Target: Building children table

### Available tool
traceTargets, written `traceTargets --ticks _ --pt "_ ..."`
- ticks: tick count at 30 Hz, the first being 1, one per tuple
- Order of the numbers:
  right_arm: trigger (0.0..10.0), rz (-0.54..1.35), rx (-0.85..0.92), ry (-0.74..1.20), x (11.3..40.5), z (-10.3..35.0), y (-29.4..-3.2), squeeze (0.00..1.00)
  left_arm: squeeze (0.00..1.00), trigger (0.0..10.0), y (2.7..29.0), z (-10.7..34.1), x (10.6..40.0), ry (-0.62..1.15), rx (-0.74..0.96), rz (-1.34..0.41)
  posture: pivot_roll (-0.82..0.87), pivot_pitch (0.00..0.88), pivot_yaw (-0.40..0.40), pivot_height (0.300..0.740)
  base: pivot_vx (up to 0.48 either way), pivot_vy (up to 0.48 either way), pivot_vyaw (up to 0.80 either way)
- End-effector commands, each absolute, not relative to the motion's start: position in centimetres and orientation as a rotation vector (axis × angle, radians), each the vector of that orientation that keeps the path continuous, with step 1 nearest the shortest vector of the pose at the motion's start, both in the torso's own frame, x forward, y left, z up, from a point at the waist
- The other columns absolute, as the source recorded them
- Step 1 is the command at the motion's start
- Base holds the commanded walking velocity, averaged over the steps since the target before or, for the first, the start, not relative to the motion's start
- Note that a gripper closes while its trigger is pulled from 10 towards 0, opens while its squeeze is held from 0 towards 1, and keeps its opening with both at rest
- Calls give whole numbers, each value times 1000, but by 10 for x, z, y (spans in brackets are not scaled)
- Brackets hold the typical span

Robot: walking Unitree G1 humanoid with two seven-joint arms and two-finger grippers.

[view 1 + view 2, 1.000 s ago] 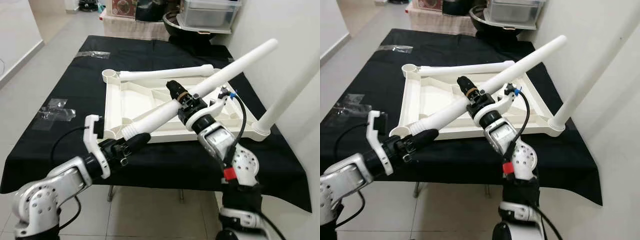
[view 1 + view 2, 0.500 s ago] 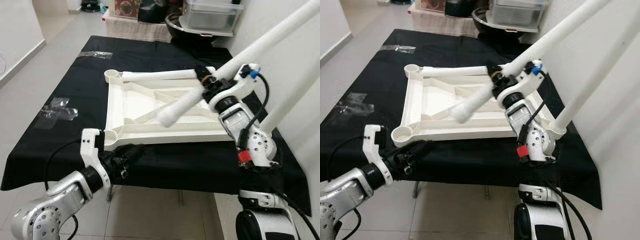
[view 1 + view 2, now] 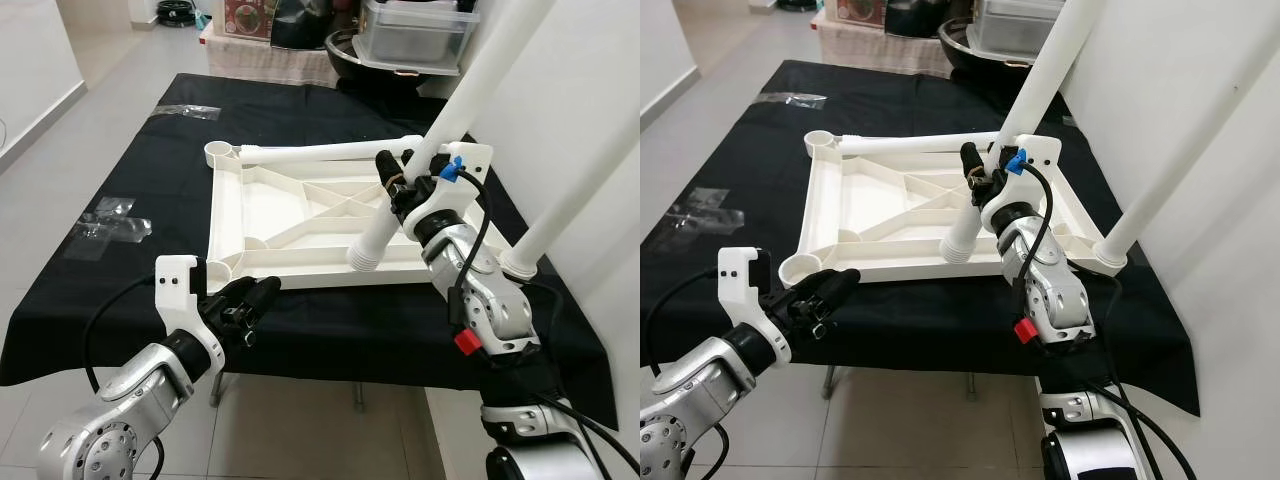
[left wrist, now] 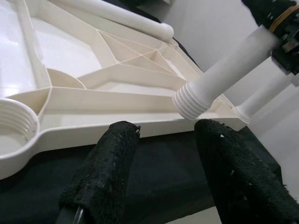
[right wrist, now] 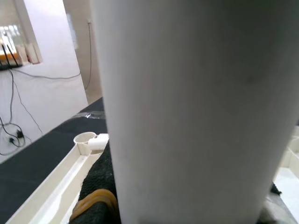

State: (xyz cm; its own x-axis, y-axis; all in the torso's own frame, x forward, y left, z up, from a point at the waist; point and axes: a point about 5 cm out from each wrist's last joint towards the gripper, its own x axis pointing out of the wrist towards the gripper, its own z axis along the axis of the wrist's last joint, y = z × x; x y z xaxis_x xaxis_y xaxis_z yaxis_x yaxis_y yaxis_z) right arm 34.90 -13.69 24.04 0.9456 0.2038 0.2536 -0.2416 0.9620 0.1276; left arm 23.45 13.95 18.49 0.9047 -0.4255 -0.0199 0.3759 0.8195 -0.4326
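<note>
The white tabletop (image 3: 300,215) lies upside down on the black-draped table (image 3: 120,270), ribs showing. As far as I can judge, one leg (image 3: 570,190) already stands screwed into the near right corner socket, leaning up and away to the right. Another leg (image 3: 330,150) lies loose along the far edge of the tabletop, pointing left to right, not yet fitted. The near left socket (image 3: 803,267) and the far left socket (image 3: 219,152) both sit empty, so most of the job remains.

The right gripper (image 3: 400,185) has its fingers pinched around a third leg (image 3: 450,110), a little above its threaded end (image 3: 366,255). That leg runs steeply upward, long axis near vertical but tipped toward the far right, threaded end pointing down at the near rim of the tabletop, hanging just over it and seated in no socket.

The left gripper (image 3: 245,300) hovers at the table's near edge, fingers (image 4: 105,172) spread and holding nothing. The empty near left socket sits just beyond those fingers, off their left side; the threaded end hangs beyond the right fingertip.
</note>
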Motion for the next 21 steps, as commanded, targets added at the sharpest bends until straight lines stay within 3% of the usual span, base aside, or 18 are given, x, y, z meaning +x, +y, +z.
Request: traceTargets --ticks 1,12,21 --pt "10000 248 117 -282 345 244 -132 0 0 10000 140 181 234 125 -430 -399 89 67 -127 740 0 461 0" --pt "10000 234 103 -318 346 248 -131 0 0 10000 141 175 236 124 -415 -362 86 65 -131 740 0 425 0" --pt "10000 224 132 -337 347 255 -132 0 0 10000 146 178 242 89 -422 -293 84 66 -134 740 0 0 0"
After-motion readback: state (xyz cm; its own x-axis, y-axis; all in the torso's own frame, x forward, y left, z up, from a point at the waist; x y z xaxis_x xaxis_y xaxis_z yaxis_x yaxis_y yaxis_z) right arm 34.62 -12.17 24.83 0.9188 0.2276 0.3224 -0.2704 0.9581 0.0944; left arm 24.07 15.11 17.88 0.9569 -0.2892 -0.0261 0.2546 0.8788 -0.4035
